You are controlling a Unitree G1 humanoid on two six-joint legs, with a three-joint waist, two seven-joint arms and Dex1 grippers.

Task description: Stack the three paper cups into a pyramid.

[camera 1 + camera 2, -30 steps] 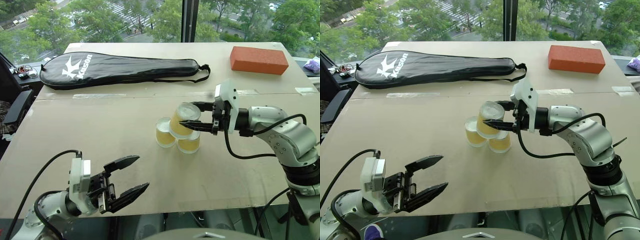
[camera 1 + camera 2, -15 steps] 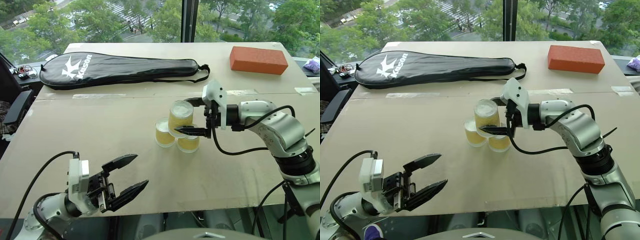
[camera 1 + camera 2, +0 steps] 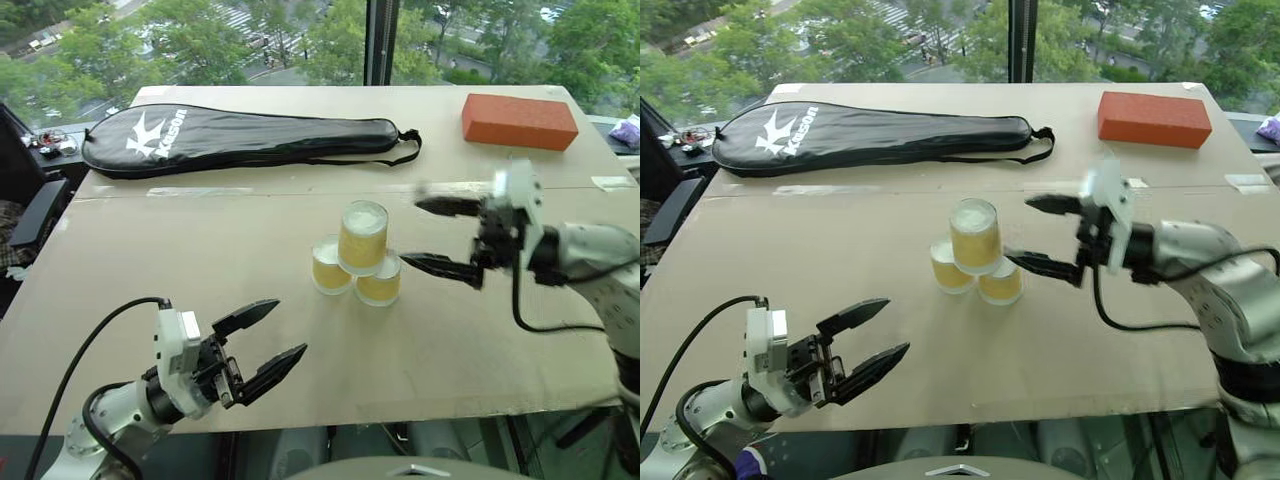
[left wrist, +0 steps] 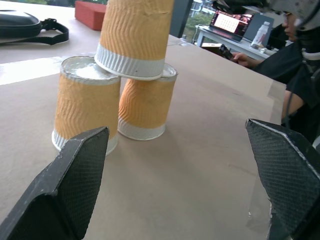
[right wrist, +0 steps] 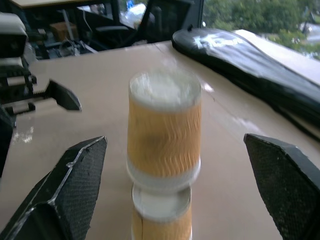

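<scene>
Tabletop (image 3: 150, 270): pyramid (image 3: 358, 255) standing; right gripper (image 3: 440, 237) wide open, empty, just beside it.

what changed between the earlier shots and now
The right pincer let go of the top cup, opened, and drew back to the right, clear of the stack. That cup now stands on the two lower cups. The left pincer stayed open near the table edge; racket bag and brick unmoved.
</scene>
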